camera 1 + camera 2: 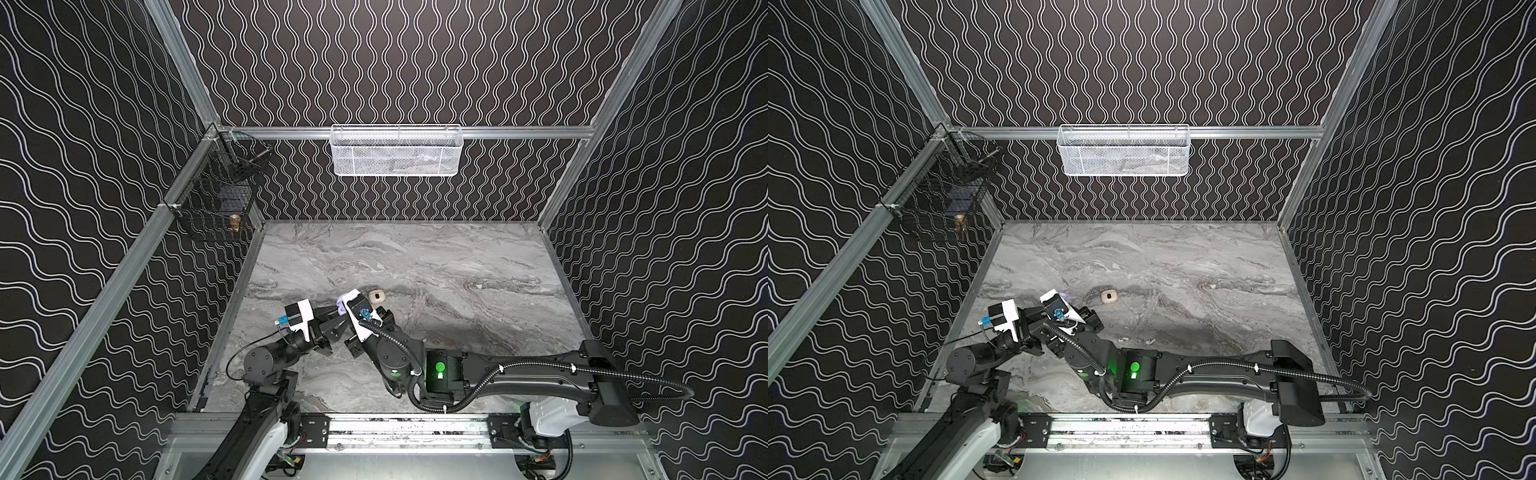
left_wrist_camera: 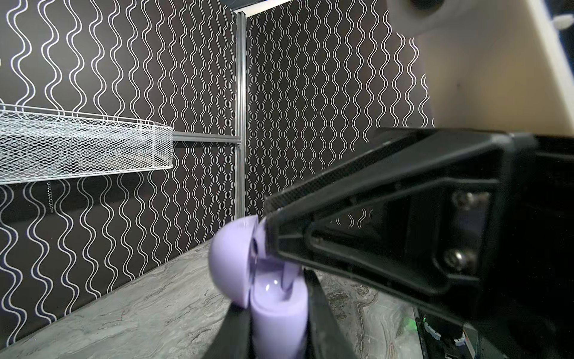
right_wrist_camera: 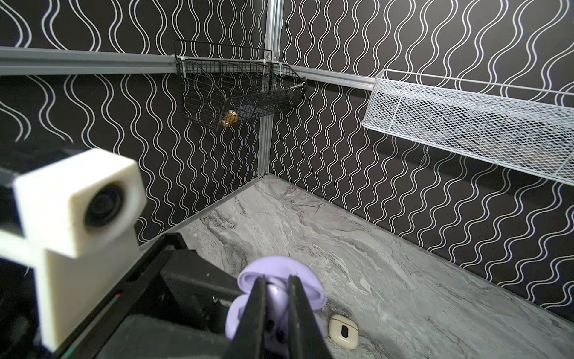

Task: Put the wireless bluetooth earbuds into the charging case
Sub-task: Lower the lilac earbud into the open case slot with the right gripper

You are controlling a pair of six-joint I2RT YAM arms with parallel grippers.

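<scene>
lavender charging case (image 2: 279, 317) over the marble table (image 1: 457, 270), lid (image 2: 230, 264) swung open. left gripper (image 2: 267, 287) clamps the case body from both sides, fingers (image 2: 323, 320) pressed hard against it. right gripper (image 3: 278, 278) is at the case's open mouth, its jaws drawn close and pinching a small glossy lavender earbud (image 3: 277, 293) between the tips. the earbud is right at the mouth of the case, just inside the raised lid; cannot tell if it is seated in its socket. cream case (image 1: 1108, 296), closed, lies flat on the table just beside the lavender charging case, on its right in both top views, not touching it. a tiny white earbud (image 1: 1123, 340) and a second white earbud (image 1: 1150, 341) lie loose on the table near the case, to its right and toward the arm bases, seen in a top view; too small to tell which way they face. white mesh basket (image 1: 395, 151) hangs on the back wall well beyond the case. black wire basket (image 1: 216, 195) hangs in the far corner to the case's left.
</scene>
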